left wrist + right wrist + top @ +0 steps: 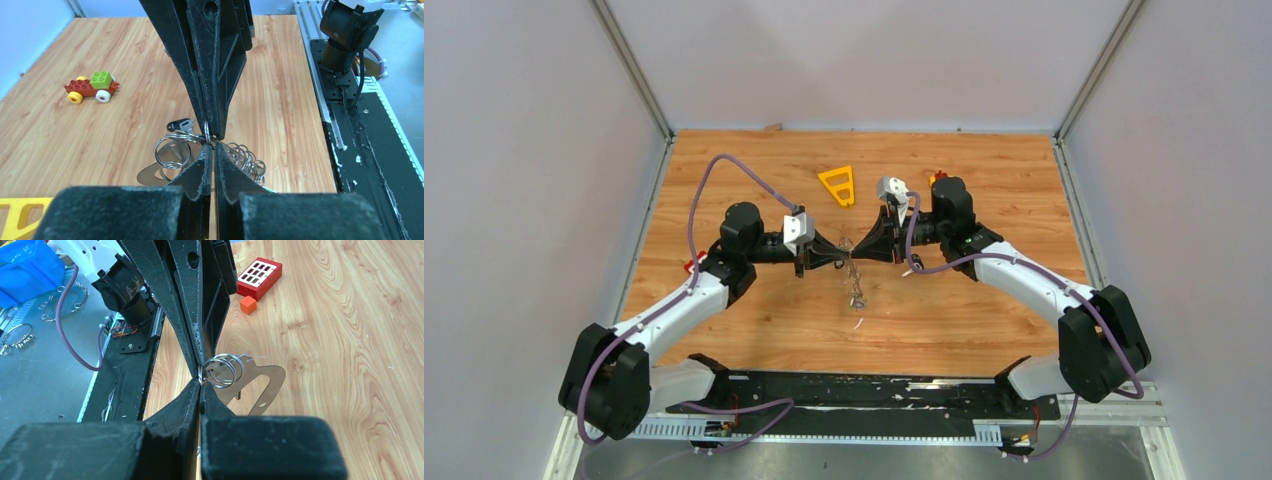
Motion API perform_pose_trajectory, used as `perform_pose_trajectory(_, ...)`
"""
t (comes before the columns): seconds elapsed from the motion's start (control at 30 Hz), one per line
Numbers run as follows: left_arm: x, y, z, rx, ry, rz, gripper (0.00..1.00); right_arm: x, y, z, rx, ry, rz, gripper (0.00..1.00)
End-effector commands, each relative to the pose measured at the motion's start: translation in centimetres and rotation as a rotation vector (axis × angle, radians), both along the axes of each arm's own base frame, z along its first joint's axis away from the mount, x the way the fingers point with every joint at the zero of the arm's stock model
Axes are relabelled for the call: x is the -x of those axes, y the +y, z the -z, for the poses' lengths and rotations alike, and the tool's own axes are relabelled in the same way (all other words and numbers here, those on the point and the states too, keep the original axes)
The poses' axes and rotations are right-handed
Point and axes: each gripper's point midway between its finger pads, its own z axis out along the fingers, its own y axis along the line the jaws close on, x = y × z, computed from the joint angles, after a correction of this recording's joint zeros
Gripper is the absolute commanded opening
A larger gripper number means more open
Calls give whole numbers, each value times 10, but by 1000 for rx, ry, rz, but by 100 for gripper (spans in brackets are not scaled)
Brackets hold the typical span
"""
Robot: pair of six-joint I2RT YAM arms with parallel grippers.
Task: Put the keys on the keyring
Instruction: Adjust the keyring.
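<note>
Your left gripper (pixel 214 150) and right gripper (pixel 201 385) meet mid-frame, each with its fingers pinched tight on the split rings (pixel 246 159). The keyring (pixel 150 177) sits lower centre, with the black-tagged key (pixel 180 123) just above.

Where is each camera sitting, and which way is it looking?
Top: above and behind the arms, looking down at the table; both arms show.
Left wrist: on the left arm, facing rightward; left gripper at the bottom.
Right wrist: on the right arm, facing leftward; right gripper at the bottom.
Shared: both wrist views show the rings pinched.
</note>
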Motion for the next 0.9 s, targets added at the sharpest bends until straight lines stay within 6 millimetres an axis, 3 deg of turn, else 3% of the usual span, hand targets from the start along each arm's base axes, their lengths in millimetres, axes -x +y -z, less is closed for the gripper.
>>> perform_pose_trajectory(0.0,8,-6,-18,48,-46,60,7,-5,2,-9,-22,-68,21,0)
perform_pose_trajectory(0.87,4,-8,-15,38,-1,50,15,-5,3,-5,-4,-89,17,0)
